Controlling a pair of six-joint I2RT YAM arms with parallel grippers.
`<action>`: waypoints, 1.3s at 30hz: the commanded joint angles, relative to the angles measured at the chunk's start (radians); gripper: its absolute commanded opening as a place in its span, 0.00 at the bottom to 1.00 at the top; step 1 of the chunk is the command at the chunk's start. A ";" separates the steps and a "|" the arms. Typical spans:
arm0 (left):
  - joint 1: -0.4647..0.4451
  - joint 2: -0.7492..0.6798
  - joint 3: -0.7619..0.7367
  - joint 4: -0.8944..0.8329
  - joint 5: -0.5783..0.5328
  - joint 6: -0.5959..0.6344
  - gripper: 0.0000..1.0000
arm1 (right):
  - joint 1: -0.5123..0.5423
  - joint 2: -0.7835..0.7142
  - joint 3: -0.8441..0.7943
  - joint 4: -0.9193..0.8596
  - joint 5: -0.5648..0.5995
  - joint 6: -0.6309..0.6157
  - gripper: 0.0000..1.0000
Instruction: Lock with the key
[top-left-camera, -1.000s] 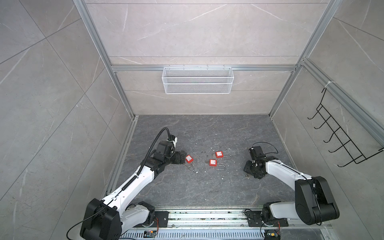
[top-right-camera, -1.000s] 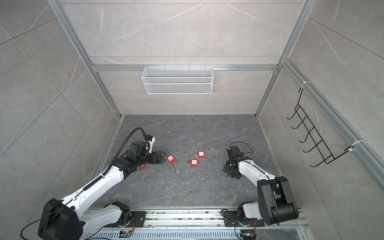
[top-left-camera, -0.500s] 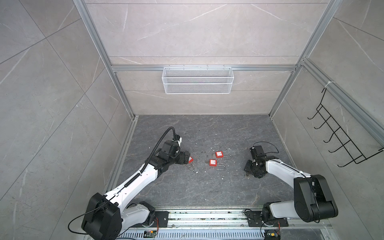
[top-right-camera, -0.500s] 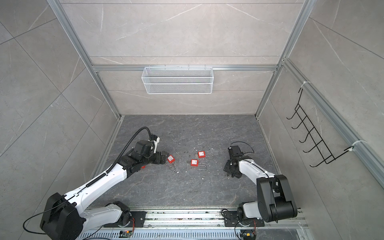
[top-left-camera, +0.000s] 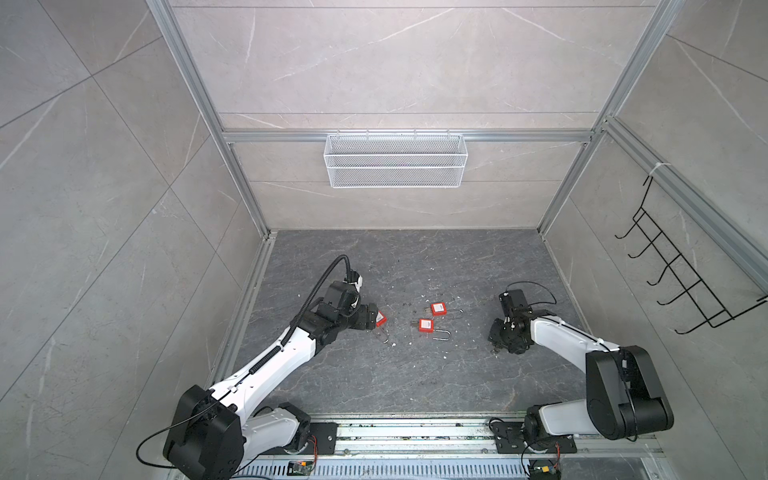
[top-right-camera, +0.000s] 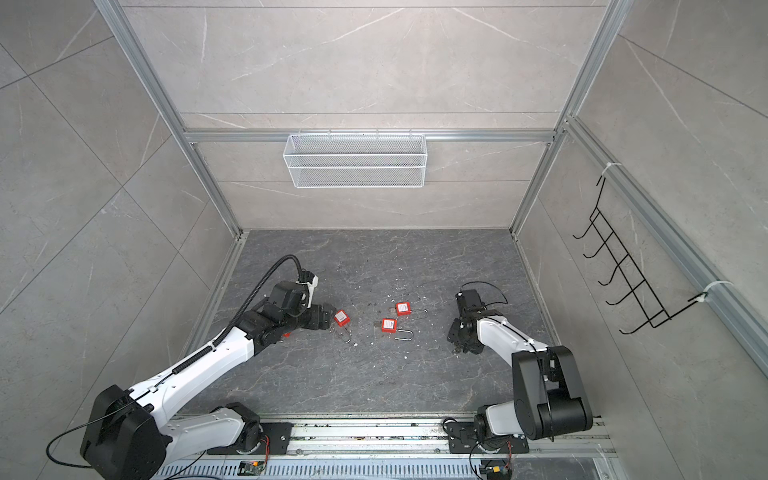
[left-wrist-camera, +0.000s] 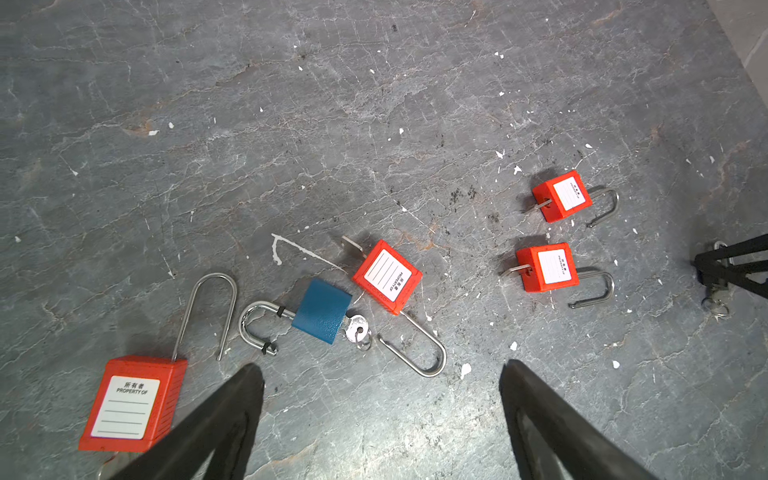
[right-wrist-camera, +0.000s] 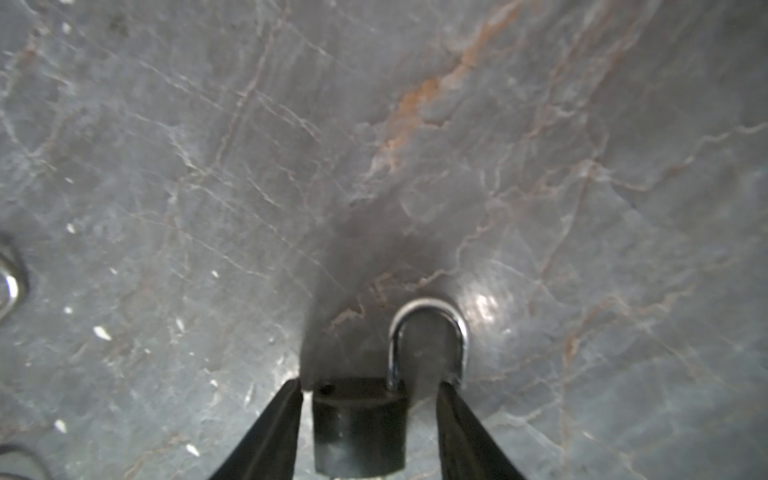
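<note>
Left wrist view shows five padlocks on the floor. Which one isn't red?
The blue padlock, with a ringed key in its base, lying between the two larger red padlocks. All four others have red bodies with white labels.

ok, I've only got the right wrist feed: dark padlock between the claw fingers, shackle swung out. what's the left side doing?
Observer: Left claw is wide open and empty, hovering just short of a red padlock.
Operator: what else is by it?
Observer: A blue padlock beside that red one has a key in its base.
Operator: anything out in the middle?
Observer: A small red padlock and its twin lie there side by side, both shackles open.
</note>
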 joint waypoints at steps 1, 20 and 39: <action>-0.007 -0.008 0.038 -0.008 -0.021 -0.013 0.91 | 0.007 0.053 -0.010 0.008 -0.075 -0.022 0.55; -0.007 0.003 0.026 -0.006 -0.032 -0.002 0.91 | 0.046 0.091 0.037 -0.073 -0.038 -0.017 0.51; -0.007 -0.001 0.020 -0.010 -0.045 0.006 0.91 | 0.072 0.088 0.019 -0.125 -0.002 -0.006 0.46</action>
